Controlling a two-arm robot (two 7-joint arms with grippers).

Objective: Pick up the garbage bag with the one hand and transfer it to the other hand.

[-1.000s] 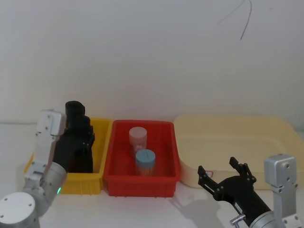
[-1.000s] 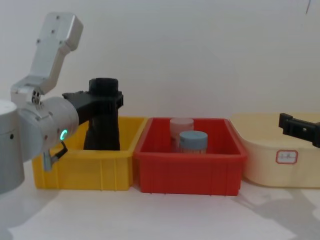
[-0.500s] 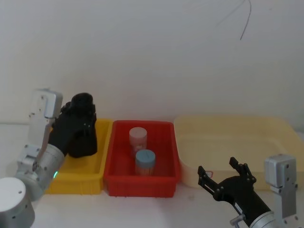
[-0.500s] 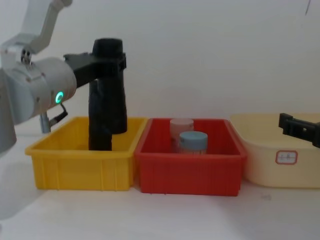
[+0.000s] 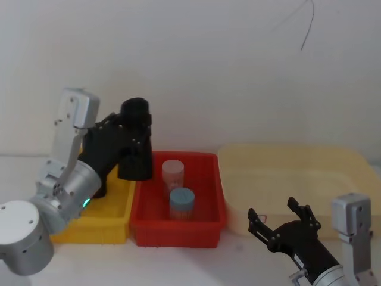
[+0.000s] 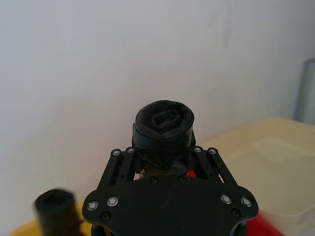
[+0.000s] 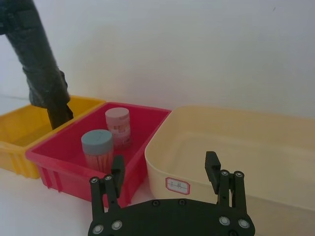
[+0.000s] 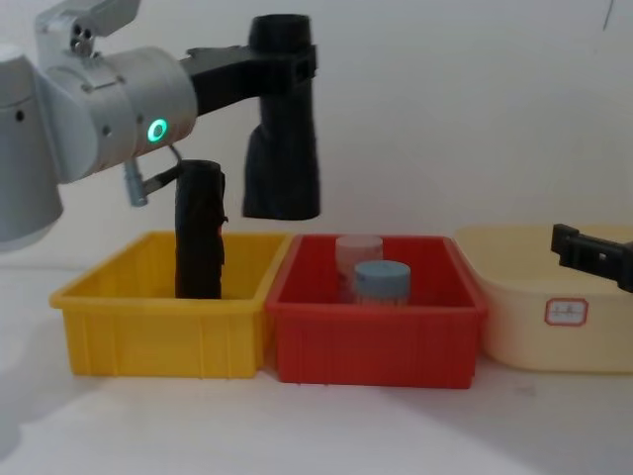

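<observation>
Jars [image 5: 181, 201] sit in red bin [image 5: 178, 227], slim roll [image 8: 199, 233] in yellow bin [image 8: 158, 338]; left hand [image 8: 287, 67] clamps garbage bag [image 8: 282, 168].

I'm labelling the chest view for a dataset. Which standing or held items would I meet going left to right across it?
The slim black roll → garbage bag, held up by the left gripper → blue-lidded jar → cream tub.
</observation>
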